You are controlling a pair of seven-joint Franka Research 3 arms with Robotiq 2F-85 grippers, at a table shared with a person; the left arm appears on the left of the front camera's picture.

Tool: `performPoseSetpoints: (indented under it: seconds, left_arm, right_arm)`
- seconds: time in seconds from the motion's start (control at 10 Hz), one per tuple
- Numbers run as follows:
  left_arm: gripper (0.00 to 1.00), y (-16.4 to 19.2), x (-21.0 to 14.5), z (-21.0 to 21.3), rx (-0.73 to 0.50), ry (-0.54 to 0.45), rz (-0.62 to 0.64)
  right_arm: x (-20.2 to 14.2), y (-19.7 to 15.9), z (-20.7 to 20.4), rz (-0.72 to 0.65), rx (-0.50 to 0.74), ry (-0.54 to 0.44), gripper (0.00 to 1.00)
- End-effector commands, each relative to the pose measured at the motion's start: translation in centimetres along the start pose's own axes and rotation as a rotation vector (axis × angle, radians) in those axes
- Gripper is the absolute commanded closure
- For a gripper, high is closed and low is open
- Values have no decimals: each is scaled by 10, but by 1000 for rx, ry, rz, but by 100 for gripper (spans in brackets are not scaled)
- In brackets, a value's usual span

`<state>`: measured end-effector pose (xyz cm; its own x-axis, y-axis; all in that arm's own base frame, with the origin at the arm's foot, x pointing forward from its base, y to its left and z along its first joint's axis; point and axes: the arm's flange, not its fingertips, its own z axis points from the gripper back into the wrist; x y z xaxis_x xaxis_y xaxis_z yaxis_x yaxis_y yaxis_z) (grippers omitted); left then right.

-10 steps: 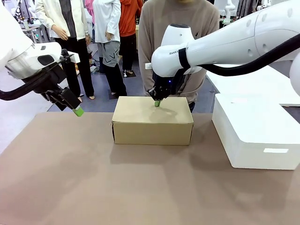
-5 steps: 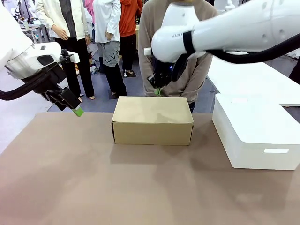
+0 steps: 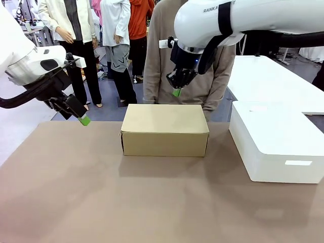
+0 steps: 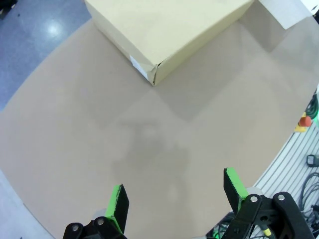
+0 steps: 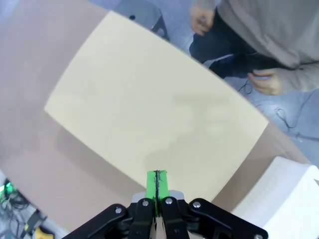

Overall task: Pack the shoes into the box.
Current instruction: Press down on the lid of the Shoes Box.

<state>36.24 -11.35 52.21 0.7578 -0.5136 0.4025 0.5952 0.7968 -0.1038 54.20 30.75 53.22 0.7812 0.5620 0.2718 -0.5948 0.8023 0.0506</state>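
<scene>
box (image 3: 164,129): matte tan cardboard, rectangular, lid shut (contents hidden), middle of brown worktop's back edge
right claw (image 3: 176,92): green pads pressed together, empty, above box at 12 o'clock
left claw (image 4: 174,196): spread wide, empty

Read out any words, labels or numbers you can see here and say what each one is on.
"RANKA", black letters, first letter cut off, on the right arm's white wrist housing.
Small white label on the tan box's corner: too small to read.
Pale label on the white box's front: blank or unreadable.
</scene>
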Motion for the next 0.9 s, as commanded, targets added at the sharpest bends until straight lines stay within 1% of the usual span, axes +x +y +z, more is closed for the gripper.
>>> performPoseSetpoints:
  seconds: [0.0, 0.1, 0.4, 0.6, 0.8]
  left_arm:
    - [0, 0, -1, 1, 20, -2, 5]
    - [0, 0, -1, 1, 20, -2, 5]
    - [0, 0, -1, 1, 20, -2, 5]
    - [0, 0, -1, 1, 20, -2, 5]
    - [0, 0, -1, 1, 20, -2, 5]
  right_arm:
    - [-43, 0, 19, 81, 9, 28, 100]
    - [-60, 6, 29, 122, 15, 30, 100]
    - [-110, 11, 50, 154, -27, 21, 40]
    - [-139, 18, 59, 175, -27, 20, 0]
    - [-162, 26, 63, 217, -13, 25, 0]
